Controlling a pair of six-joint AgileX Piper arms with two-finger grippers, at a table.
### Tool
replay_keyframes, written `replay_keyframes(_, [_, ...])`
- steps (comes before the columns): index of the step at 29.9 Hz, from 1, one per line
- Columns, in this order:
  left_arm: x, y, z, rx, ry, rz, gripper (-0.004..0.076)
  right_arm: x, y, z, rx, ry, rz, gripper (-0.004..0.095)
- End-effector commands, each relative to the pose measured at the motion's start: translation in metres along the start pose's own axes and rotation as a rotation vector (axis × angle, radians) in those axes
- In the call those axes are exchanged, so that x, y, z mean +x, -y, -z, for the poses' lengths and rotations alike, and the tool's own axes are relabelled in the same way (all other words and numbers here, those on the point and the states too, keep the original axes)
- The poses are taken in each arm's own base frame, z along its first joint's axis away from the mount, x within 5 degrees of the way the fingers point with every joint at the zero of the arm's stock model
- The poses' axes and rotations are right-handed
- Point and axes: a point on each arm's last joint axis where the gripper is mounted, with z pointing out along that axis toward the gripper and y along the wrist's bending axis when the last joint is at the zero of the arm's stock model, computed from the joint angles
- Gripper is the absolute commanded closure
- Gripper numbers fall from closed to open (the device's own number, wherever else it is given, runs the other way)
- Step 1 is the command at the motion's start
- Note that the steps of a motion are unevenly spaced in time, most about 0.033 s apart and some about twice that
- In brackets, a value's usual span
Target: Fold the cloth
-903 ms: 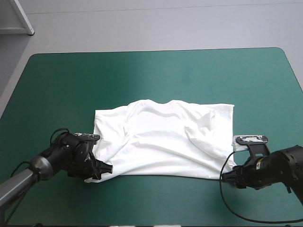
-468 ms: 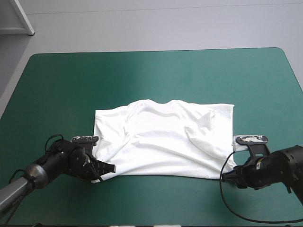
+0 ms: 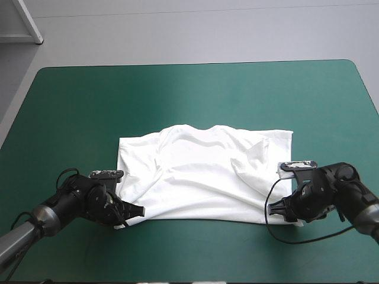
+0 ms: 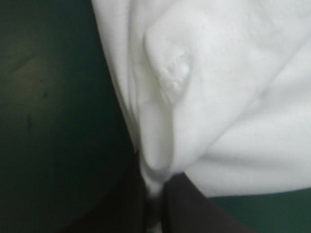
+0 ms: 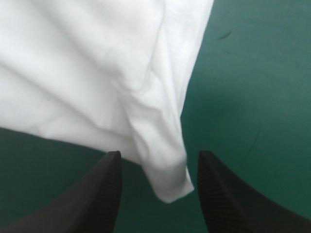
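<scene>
White T-shirt [image 3: 204,174], short-sleeved, spread roughly flat and creased on the bench [image 3: 189,89] with its teal-green cover. The garment lies nearer the near edge than the far one, about midway between the left and right edges, and a loose fold runs slantwise across its right half. The left tool [image 3: 135,210] sits low at the shirt's near left corner. In the left wrist view its black fingers [image 4: 194,211] are pressed all but together, pinching a narrow ridge of white fabric that rises from between them, with the rest of the shirt spreading ahead. The right tool [image 3: 272,208] sits at the shirt's near right corner. In the right wrist view its black fingers [image 5: 102,194] stand spread, and the hanging corner of the shirt lies between them on the cover, apart from both fingers.
</scene>
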Motion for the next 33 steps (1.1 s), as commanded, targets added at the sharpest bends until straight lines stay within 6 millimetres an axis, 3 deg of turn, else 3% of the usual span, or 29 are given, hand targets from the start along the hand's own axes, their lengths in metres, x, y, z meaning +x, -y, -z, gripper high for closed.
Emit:
replay_keyframes(1, [0.01,-0.003,-0.018,-0.02,-0.085,0.011,0.0727,-0.013,0.001,-0.005,0.025,0.032,0.026,0.0441])
replay_keyframes(6, [0.01,-0.002,-0.018,-0.015,-0.082,0.014,0.0727,-0.014,0.001,-0.031,0.025,-0.039,0.015,0.0441])
replay_keyframes(12, [0.01,-0.002,-0.018,-0.015,-0.082,0.005,0.0727,0.011,0.002,-0.06,-0.003,-0.123,-0.032,0.0442])
replay_keyframes(15, [0.01,-0.002,-0.018,-0.015,-0.082,0.005,0.0727,0.015,0.002,-0.064,-0.014,-0.135,-0.046,0.052])
replay_keyframes(19, [0.01,-0.002,-0.018,-0.015,-0.082,0.005,0.0727,0.014,0.002,-0.059,-0.016,-0.116,-0.047,0.0929])
replay_keyframes(27, [0.002,0.002,-0.007,-0.007,-0.07,-0.023,0.0727,-0.001,-0.001,-0.023,-0.02,-0.025,-0.03,0.0927])
replay_keyframes(29, [-0.005,0.005,0.007,0.004,-0.034,-0.05,0.0727,-0.006,-0.001,-0.009,-0.014,0.011,-0.018,0.0927])
replay_keyframes(33, [-0.029,0.014,0.054,0.042,0.132,-0.078,0.0728,-0.018,0.0,0.022,0.019,0.095,-0.002,0.0927])
